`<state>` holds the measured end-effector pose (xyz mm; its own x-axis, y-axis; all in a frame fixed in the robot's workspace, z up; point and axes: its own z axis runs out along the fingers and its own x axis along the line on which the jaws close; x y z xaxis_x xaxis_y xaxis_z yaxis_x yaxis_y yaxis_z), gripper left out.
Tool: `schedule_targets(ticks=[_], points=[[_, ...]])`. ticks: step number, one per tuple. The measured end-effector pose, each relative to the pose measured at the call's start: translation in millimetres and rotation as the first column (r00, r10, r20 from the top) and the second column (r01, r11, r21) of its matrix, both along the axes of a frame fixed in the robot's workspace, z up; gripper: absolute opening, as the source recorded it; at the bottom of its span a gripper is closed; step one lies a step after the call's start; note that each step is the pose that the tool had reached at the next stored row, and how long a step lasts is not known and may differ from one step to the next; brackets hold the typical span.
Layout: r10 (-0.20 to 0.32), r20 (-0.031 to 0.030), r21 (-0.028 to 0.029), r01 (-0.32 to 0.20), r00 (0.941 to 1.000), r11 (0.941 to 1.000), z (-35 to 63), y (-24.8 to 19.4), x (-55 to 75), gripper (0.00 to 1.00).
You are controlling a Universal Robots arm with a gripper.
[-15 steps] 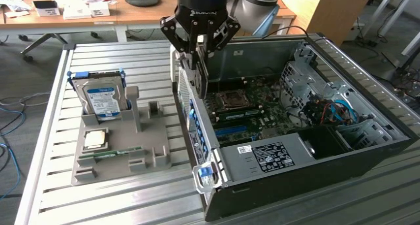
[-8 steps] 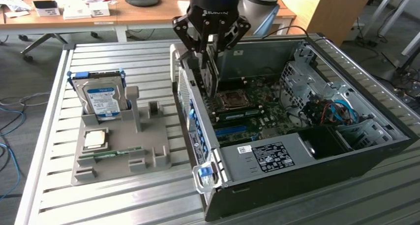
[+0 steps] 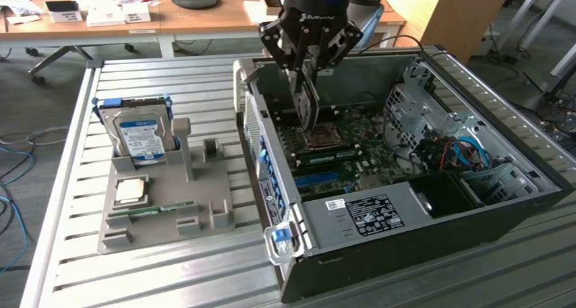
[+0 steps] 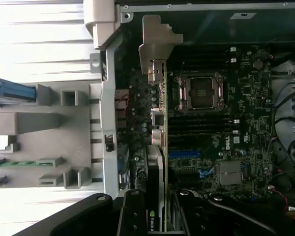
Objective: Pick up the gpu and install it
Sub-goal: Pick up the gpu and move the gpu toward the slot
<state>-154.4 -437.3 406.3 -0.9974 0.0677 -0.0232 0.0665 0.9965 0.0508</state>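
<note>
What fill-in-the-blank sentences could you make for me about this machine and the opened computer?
1. The pincer grips the gpu, held on edge, over the ____ inside the open computer case.
2. The hard drive with the blue-white label stands ____ in the grey holder.
3. In the exterior view, that holder lies to the ____ of the case.
Missing words: motherboard; upright; left.

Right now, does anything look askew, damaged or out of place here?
Nothing stands out. The gripper holds the gpu on edge over the motherboard inside the open case; nothing looks tilted or damaged.
</note>
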Motion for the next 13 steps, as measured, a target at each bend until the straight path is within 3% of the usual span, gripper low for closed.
schedule_targets(ticks=[13], points=[[0.000, 0.0000, 0.0004, 0.000, 1.0000, 1.0000, -0.1, 0.0, 47.2, 0.27]])
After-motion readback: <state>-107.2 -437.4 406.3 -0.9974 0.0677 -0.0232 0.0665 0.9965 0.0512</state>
